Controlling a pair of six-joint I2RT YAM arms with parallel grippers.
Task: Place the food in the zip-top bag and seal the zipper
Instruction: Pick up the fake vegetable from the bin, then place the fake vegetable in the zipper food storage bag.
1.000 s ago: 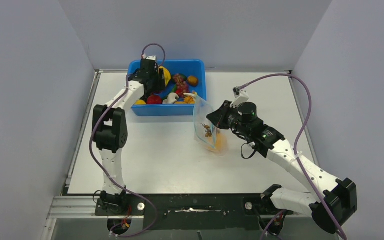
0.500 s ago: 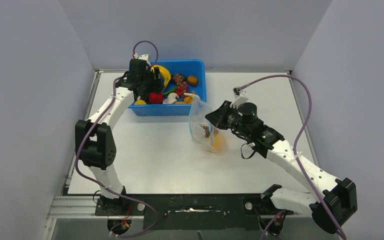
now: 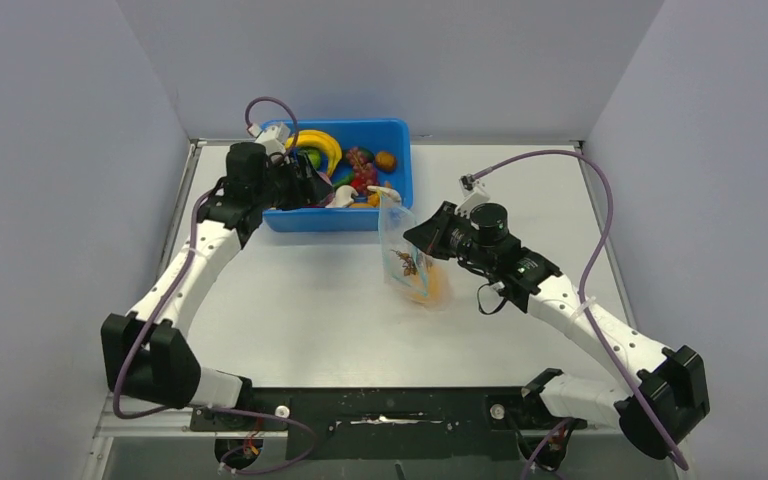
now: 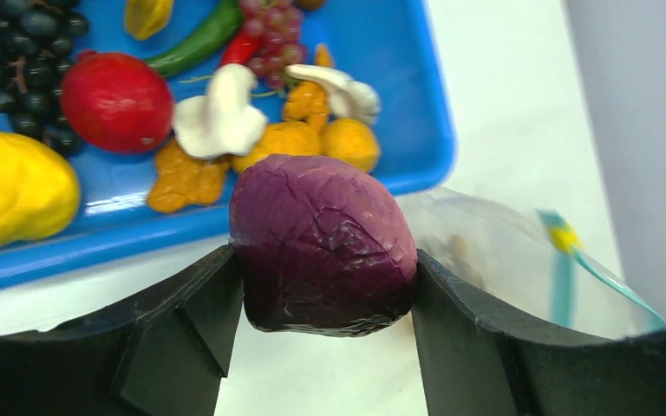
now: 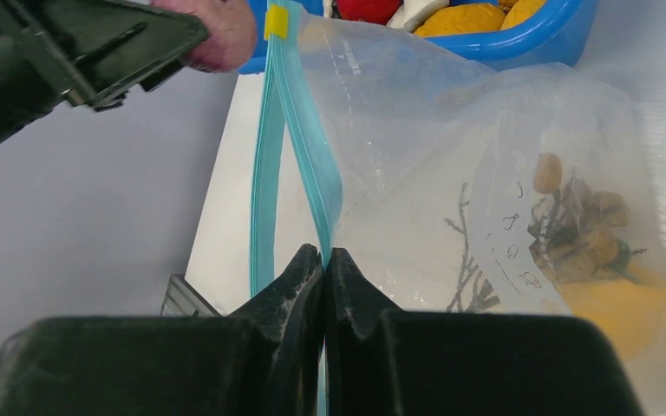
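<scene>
Your left gripper (image 4: 325, 290) is clamped on a purple piece (image 4: 321, 247). One black finger (image 4: 199, 303) presses each side of it, and the glossy, wrinkled piece fills the gap between them. In the top view this gripper hangs over the near left part of the blue tub (image 3: 401, 141), pointing right toward the zip-top bag (image 3: 401, 250).

Beyond the purple piece, the left wrist view shows the rest of the food in the tub:
- a red round piece (image 4: 115, 100)
- a yellow lump (image 4: 13, 186) at the left
- a white mushroom shape (image 4: 221, 117)
- dark grapes (image 4: 17, 43)
- a green pepper (image 4: 195, 43)
- reddish-purple grapes (image 4: 273, 39)
- several orange pieces (image 4: 282, 143)

The banana bunch (image 3: 315, 145) lies at the far left of the tub.

Your right gripper (image 5: 323, 260) has its fingers pressed together on the bag's rim, pinching the teal zipper (image 5: 264, 173). From that pinch the two teal strips run up and spread apart, so the mouth stands open toward the left. A yellow slider tab (image 5: 276, 22) sits at the far end of the strip.

The clear bag hangs from this grip just near of the tub's right corner, and its lower part rests on the white table (image 3: 290, 310). Inside it you can see an orange piece (image 5: 624, 312) at the bottom and a brownish cluster on stems (image 5: 572, 234) above that.

In the right wrist view the purple piece shows close to the slider end of the mouth, outside the bag.
</scene>
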